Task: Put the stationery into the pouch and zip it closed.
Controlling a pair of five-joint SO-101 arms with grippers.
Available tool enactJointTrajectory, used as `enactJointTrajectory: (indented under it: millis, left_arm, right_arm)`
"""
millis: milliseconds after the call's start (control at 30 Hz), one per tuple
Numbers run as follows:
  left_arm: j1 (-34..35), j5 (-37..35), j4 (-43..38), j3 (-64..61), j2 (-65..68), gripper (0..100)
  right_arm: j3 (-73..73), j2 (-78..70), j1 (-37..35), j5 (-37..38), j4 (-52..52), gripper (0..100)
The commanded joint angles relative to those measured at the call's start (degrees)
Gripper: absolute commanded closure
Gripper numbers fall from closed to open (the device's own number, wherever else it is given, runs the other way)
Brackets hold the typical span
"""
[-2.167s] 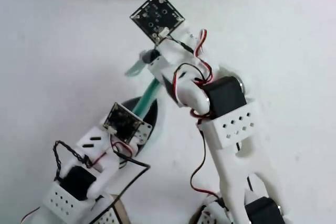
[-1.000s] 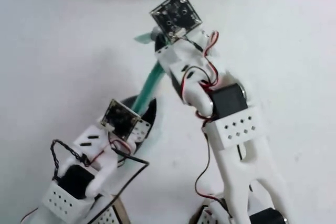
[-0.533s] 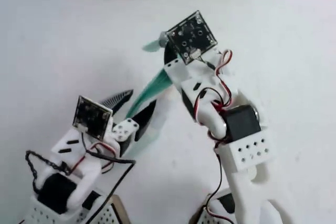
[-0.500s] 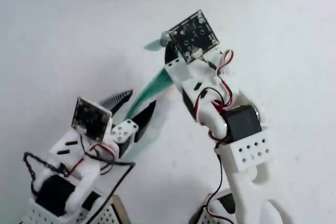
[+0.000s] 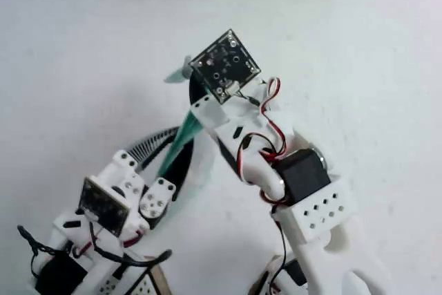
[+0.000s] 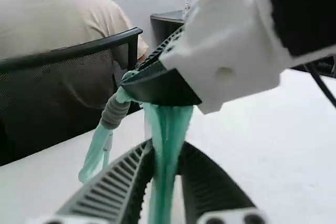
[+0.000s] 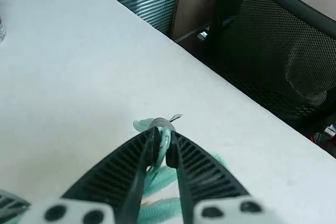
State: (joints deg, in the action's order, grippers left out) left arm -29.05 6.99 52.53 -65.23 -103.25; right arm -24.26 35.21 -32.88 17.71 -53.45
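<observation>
A long teal pouch (image 5: 174, 146) hangs above the white table, stretched between my two grippers. My right gripper (image 5: 193, 91) is shut on its far end, next to the grey zipper pull (image 7: 157, 124); the teal fabric (image 7: 160, 179) shows between its black fingers. My left gripper (image 5: 176, 144) sits at the pouch's near end, with one ribbed finger on each side, pressed against the fabric (image 6: 167, 129). In the left wrist view the right gripper's black jaw (image 6: 157, 85) grips the pouch just beyond my left gripper (image 6: 167, 148), and the pull (image 6: 114, 113) dangles off to one side.
The white table (image 5: 359, 67) lies bare around both arms. A black mesh chair (image 7: 273, 40) stands past the far edge. A brown board corner (image 5: 157, 282) pokes out near the arm bases at the front.
The left gripper had let go and opened; now its arm has pulled back toward the front left and its fingers hug the pouch again. The right gripper swung the far end back leftward.
</observation>
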Motion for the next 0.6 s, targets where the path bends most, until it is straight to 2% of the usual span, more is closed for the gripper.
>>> enactJointTrajectory:
  millis: [0,133,333,567]
  left_arm:
    - [-1.8,3.7,-3.9,-1.9,-1.5,96]
    - [-5.9,5.5,-6.0,-5.1,-1.0,98]
    - [-6.4,6.1,-4.6,-5.3,-1.0,98]
    - [-6.4,6.1,-0.1,-4.2,-1.0,98]
  right_arm:
    - [-1.9,0.0,-1.1,-0.1,-3.7,98.1]
    - [-2.0,3.5,-2.9,-1.2,-5.6,98.1]
    - [-2.0,8.7,-2.9,-1.6,-5.9,98.1]
    - [-2.5,8.0,5.4,-1.5,0.0,98.1]
